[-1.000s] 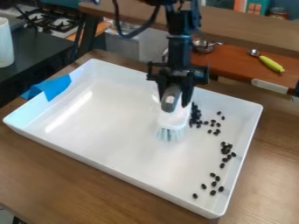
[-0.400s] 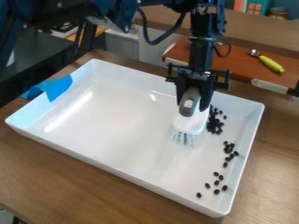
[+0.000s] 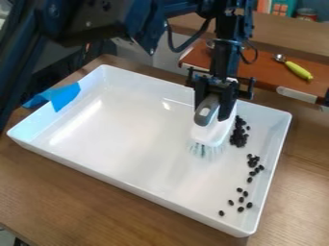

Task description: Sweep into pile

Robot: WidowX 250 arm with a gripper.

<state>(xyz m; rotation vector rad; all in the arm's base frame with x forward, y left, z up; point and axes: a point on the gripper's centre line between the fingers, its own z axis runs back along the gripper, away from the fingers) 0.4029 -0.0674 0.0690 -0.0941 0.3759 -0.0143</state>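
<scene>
My gripper point(image 3: 215, 103) hangs over the right part of the white tray point(image 3: 138, 187), shut on the grey handle of a white brush point(image 3: 210, 132). The brush's pale bristles point down at the tray floor. Against the brush's right side lies a dense cluster of dark beans point(image 3: 239, 137). A smaller clump of beans point(image 3: 253, 162) sits below it near the tray's right wall, and several loose beans point(image 3: 241, 200) are scattered towards the lower right corner.
Blue tape point(image 3: 63, 96) covers part of the tray's left rim. Behind the tray, a reddish-brown board point(image 3: 263, 72) holds a scoop with a yellow-green handle point(image 3: 298, 70). The wooden table point(image 3: 83, 206) surrounds the tray.
Gripper and brush have moved to the right across the tray, mostly in the earlier interval. The upper beans have shifted right and bunched closer together, and the arm now covers more of the upper left.
</scene>
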